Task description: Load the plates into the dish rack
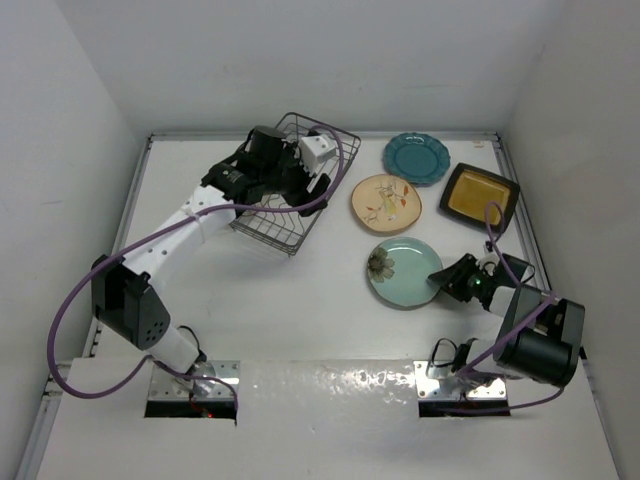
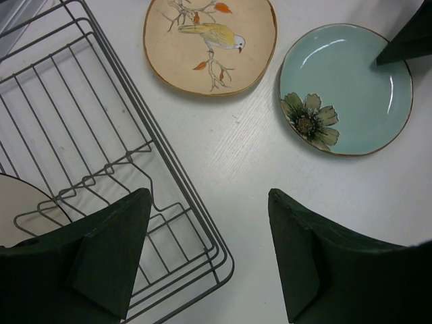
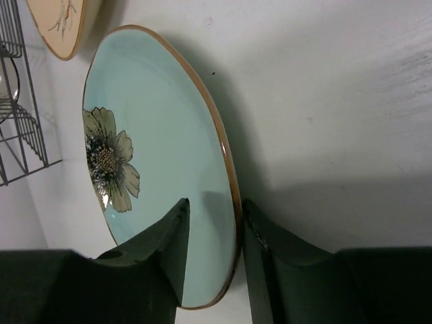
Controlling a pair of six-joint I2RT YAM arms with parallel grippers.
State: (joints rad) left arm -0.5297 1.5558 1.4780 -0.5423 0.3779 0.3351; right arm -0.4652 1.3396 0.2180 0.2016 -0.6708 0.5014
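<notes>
Top external view gives us the dish rack (image 1: 272, 228) at about 11 o'clock on the counter (image 1: 300, 310), standing askew with the left arm stretched over it. Four plates lie flat toward 1 and 2 o'clock. The cream plate (image 1: 386, 203), painted with a bird, is just beside the rack. The scalloped teal plate (image 1: 416, 158) is at its 1 o'clock, the square amber plate (image 1: 479, 197) at its 3 o'clock, and the pale aqua plate (image 1: 404, 272) at its 6 o'clock.

From the left wrist we see the left fingers (image 2: 108, 256) spread wide and released, with nothing between them. They hang above the rack's corner and the bare counter beside it. A pale plate (image 2: 20, 206) shows inside the rack at the 8 o'clock edge of that view, mostly hidden.

From the right wrist we see the right fingers (image 3: 165, 250) parted astride the aqua plate's brown rim, at its 3 o'clock side in the overhead view. One finger is over the glazed face and the other outside the edge, and a gap shows that they are not clamped on it
</notes>
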